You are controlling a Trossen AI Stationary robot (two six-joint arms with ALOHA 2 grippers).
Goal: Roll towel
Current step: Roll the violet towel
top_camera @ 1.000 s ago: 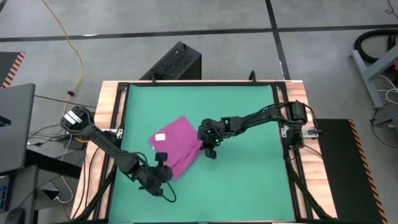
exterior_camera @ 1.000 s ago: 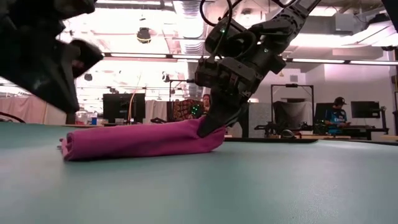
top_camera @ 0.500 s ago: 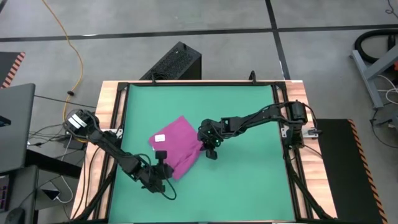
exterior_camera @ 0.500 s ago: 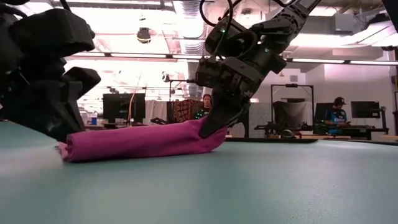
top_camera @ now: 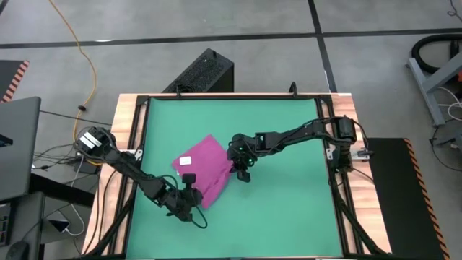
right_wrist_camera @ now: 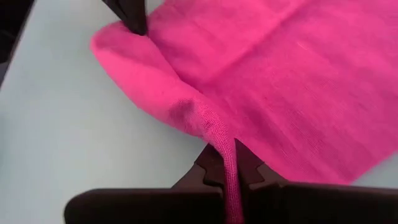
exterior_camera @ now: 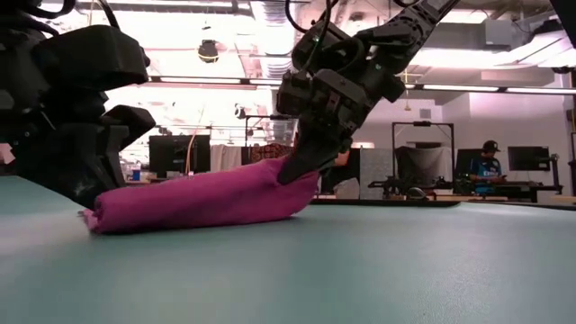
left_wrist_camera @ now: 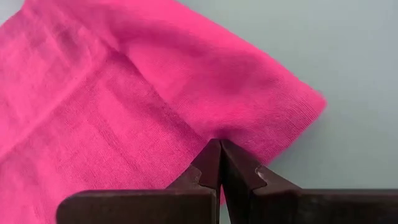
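Observation:
The magenta towel lies on the green mat, its flat part with the white tag toward the far left. Its near-right edge is rolled into a thick tube. My left gripper is shut, its tips against the tube's near end, below the towel in the high view. My right gripper is shut on the tube's other end, toward the table's middle. My left gripper touches the rolled edge near its end with its shut fingertips, slanting down from the table's near-left side. Whether any cloth is between the tips, I cannot tell. The roll lies on the mat there. My right gripper pinches a raised ridge of cloth at the roll's end between its two fingers, slanting down from the table's right. That end stands a little off the mat; the rest of the roll lies on it.
A wooden frame rims the mat. A black box stands on the floor past the far edge. Bare mat stretches right and far of the towel. In the low view a person sits at a desk in the room behind.
My left gripper has come down and toward the towel, until its shut tips reached the roll's near end. The end of the roll in my right gripper stands slightly higher than before; the rest of the towel has stayed in place.

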